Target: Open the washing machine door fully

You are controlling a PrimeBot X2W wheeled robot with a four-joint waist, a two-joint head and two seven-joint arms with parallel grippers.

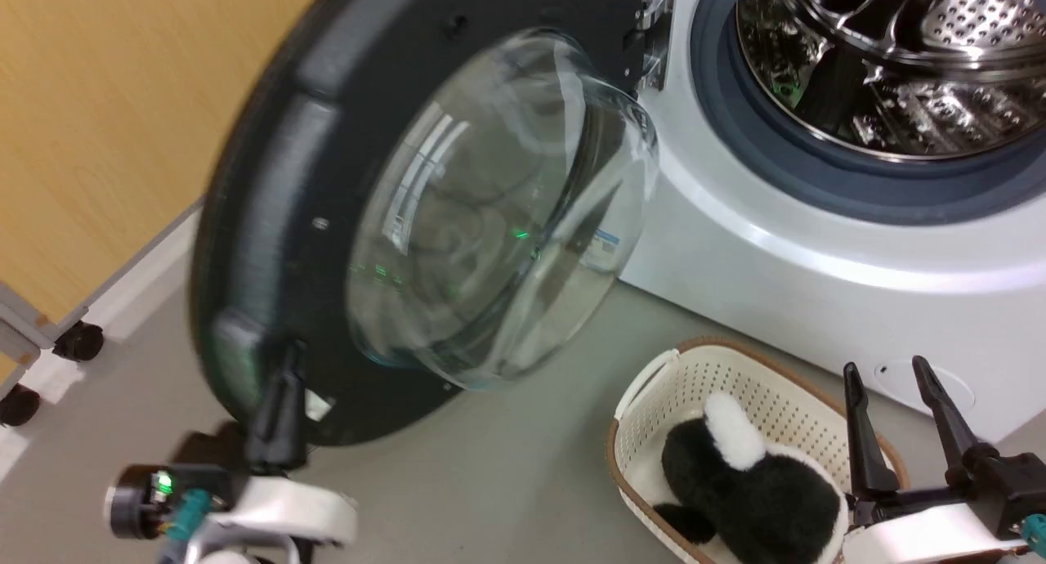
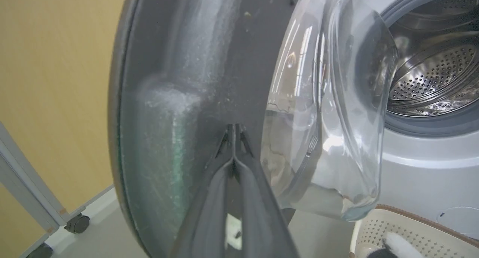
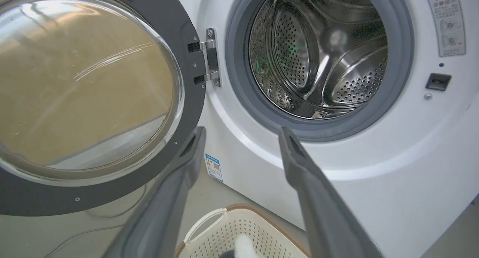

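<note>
The white washing machine (image 1: 817, 253) stands at the right, its steel drum (image 1: 899, 57) exposed inside the grey rubber ring. The washing machine door (image 1: 270, 180), a black disc with a bulging glass bowl, is swung out to the left on its hinge (image 3: 209, 56). My left gripper (image 1: 290, 360) is shut with nothing in it, its tips against the door's dark inner face (image 2: 209, 63) near the lower rim. In the left wrist view the left gripper (image 2: 232, 128) shows its two fingers pressed together. My right gripper (image 1: 885, 369) stands open, low before the machine's front (image 3: 411, 157), touching nothing.
A cream perforated basket (image 1: 678, 384) with a black-and-white plush toy (image 1: 752, 482) sits on the grey floor under my right gripper. A wood-coloured wall (image 1: 106, 98) is at the left, with a grey frame on castors (image 1: 78, 341) beside it.
</note>
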